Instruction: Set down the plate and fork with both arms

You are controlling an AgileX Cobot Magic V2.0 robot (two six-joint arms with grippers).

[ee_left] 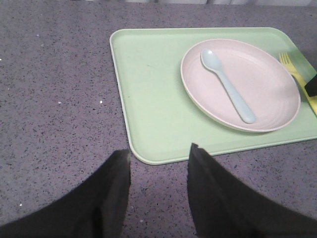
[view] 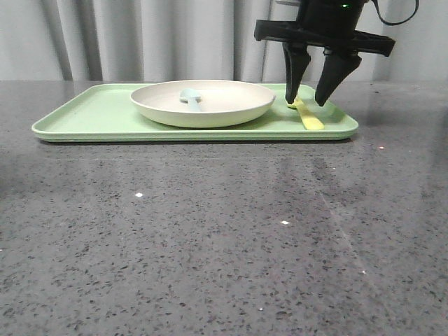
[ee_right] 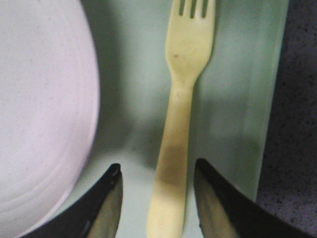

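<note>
Granite-patterned table [view: 210,238] is seen carrying a light-green tray [view: 91,115], which is set toward the far side. Off the tray's left corner, above bare table, the left end effector [ee_left: 158,163] is held with its fingers apart and nothing between them, probably kept back so the plate is left unobstructed. At the tray's middle the plate [view: 203,103] is placed flat, and a pale blue spoon [ee_left: 227,84] is laid inside it. Just beside the plate's right rim, on the tray, the fork [ee_right: 179,124] is laid with its tines pointing away from the robot. The right end effector [view: 311,101] is held directly over the fork's handle, fingers spread to either side of it and not closed on it, a stance judged suited to pinching the handle or having just set it down.
</note>
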